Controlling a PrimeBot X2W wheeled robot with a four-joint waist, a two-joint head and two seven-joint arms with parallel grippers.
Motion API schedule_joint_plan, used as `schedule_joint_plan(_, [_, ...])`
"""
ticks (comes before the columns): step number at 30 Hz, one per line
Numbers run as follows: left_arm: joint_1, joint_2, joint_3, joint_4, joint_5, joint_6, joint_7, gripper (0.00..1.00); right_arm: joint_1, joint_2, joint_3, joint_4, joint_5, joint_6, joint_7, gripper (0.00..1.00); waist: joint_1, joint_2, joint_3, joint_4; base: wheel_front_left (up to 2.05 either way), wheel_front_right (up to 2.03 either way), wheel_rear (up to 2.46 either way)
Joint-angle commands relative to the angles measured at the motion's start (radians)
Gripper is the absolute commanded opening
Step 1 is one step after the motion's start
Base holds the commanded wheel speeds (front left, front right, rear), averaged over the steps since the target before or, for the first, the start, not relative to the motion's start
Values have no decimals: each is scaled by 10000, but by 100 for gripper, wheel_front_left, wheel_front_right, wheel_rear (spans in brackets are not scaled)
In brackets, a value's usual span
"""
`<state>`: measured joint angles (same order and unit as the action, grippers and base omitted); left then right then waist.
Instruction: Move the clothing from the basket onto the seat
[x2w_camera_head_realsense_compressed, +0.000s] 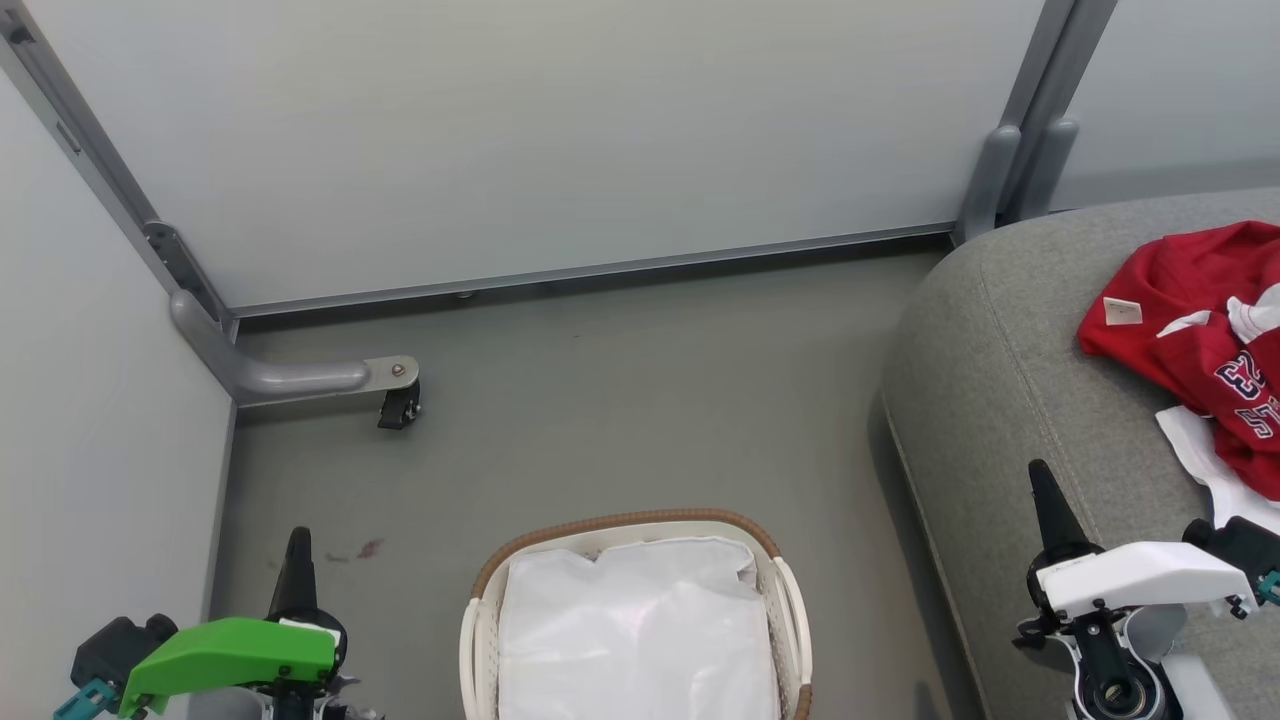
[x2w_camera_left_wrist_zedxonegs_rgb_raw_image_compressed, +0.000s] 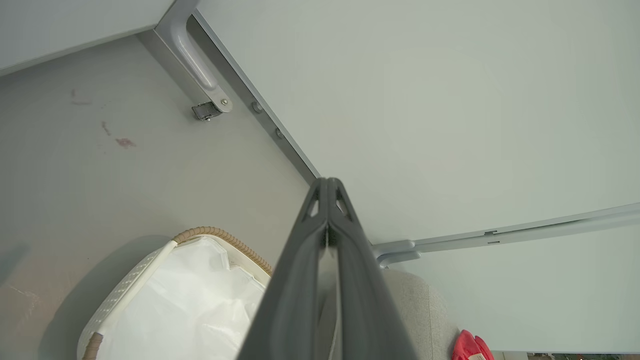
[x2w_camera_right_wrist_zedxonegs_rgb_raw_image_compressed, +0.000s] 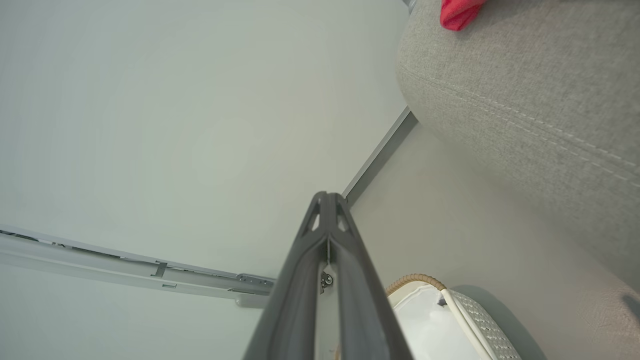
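The red clothing (x2w_camera_head_realsense_compressed: 1205, 345) with white panels, navy numbers and a small white tag lies bunched on the grey seat (x2w_camera_head_realsense_compressed: 1010, 390) at the right; a red edge of the clothing (x2w_camera_left_wrist_zedxonegs_rgb_raw_image_compressed: 469, 346) (x2w_camera_right_wrist_zedxonegs_rgb_raw_image_compressed: 457, 14) also peeks into both wrist views. The white basket (x2w_camera_head_realsense_compressed: 790, 590) with a brown woven rim stands on the floor at bottom centre, holding only its white liner (x2w_camera_head_realsense_compressed: 635, 635). My left gripper (x2w_camera_head_realsense_compressed: 297, 545) is at the lower left beside the basket, shut and holding nothing (x2w_camera_left_wrist_zedxonegs_rgb_raw_image_compressed: 327, 182). My right gripper (x2w_camera_head_realsense_compressed: 1040, 480) hangs over the seat's front edge, shut and holding nothing (x2w_camera_right_wrist_zedxonegs_rgb_raw_image_compressed: 327, 196).
Pale partition walls (x2w_camera_head_realsense_compressed: 560, 130) close off the back and left, with grey frame rails. A metal foot with a small black caster (x2w_camera_head_realsense_compressed: 398, 405) sticks out onto the grey floor (x2w_camera_head_realsense_compressed: 620, 400) at the left. A reddish stain (x2w_camera_head_realsense_compressed: 368, 548) marks the floor near my left gripper.
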<state>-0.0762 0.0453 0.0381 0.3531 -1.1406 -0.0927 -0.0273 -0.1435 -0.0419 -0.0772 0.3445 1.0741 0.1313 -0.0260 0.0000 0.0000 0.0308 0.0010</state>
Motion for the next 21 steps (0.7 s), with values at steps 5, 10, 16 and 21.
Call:
schedule_joint_plan(5, [-264, 51, 145, -247, -623, -84, 186, 0, 50, -75, -70, -231, 694, -4, 173, 0, 0, 0, -23, -1, 0, 0, 0])
schedule_joint_plan(10, [-282, 53, 206, -334, -1045, -123, 310, 0, 89, -78, -103, -316, 1176, -5, 297, 0, 0, 0, -43, -1, 0, 0, 0])
schedule_joint_plan(16, [-300, 57, 284, -446, -1544, -150, 464, 0, 127, -82, -142, -414, 1741, -5, 456, 0, 0, 0, -69, -2, 0, 0, 0])
schedule_joint_plan(21, [-319, 59, 353, -526, -1939, -190, 588, 0, 170, -86, -175, -490, 2200, -6, 573, 0, 0, 0, -91, -3, 0, 0, 0])
